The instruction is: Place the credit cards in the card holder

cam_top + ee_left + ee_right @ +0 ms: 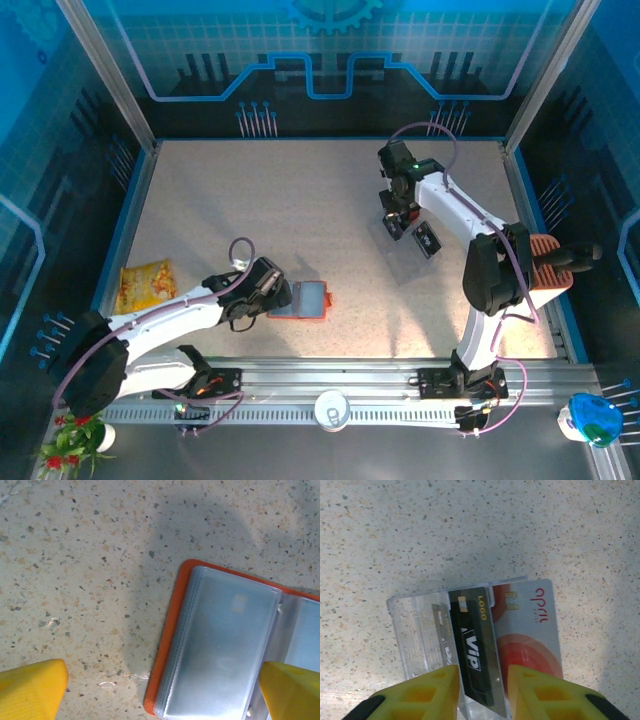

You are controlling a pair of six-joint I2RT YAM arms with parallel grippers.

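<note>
The card holder (225,645) lies open on the table, orange-red outside with clear pockets facing up; from above it is the card holder (303,300). My left gripper (162,692) hangs open over its left edge, one yellow finger on each side, holding nothing. In the top view the left gripper (278,296) sits just left of the holder. A black VIP credit card (472,640) stands tilted out of a clear plastic case (415,630), and my right gripper (483,690) is partly open over it. A grey and red credit card (530,635) lies beside it. The right gripper (405,220) is a little right of centre.
A yellow snack packet (147,283) lies at the left edge. A terracotta slotted bin (545,262) stands at the right edge behind the right arm. A white cup (332,408) sits on the front rail. Bare speckled table (250,200) stretches between the two arms.
</note>
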